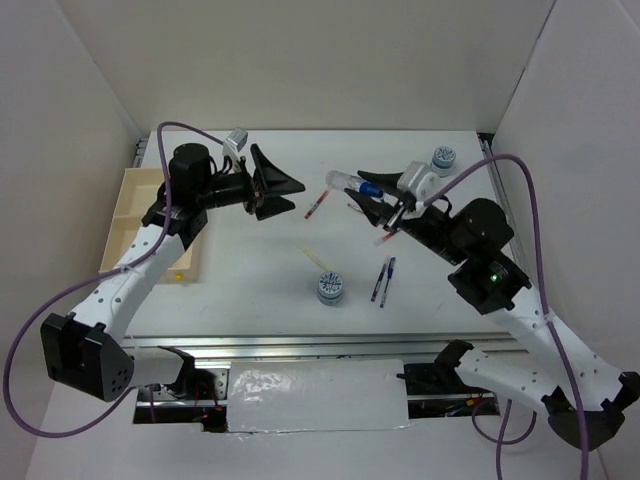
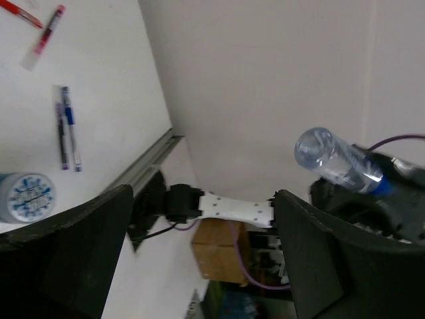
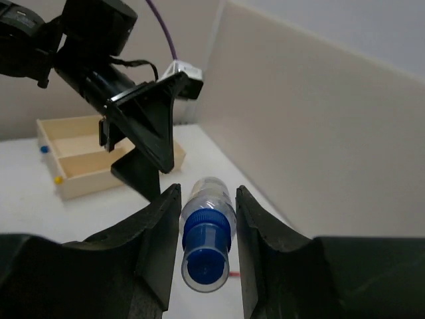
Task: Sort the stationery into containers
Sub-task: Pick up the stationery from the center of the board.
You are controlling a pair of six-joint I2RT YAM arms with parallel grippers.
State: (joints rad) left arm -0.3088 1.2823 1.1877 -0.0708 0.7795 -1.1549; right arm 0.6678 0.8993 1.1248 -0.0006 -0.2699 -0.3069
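Clear bottle [image 3: 206, 219] gripped near cap end in right pincer [image 3: 206, 199], above surface [image 1: 260, 290]. Long axis points at left pincer [image 1: 283, 190], which is wide open, empty, and near bottle base without touching. Tray [image 1: 135, 200] beyond left pincer; left arm nearer it.

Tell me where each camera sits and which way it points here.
Top external: above and behind the bases, looking down on the table; both arms show whole.
Left wrist: on the left gripper, rolled sideways, facing the bottle across the table; its own open fingers frame the view.
Right wrist: on the right gripper, facing the left gripper and tray; its own fingers clamp the bottle.
Shared: the wrist views face each other; all three show the bottle.
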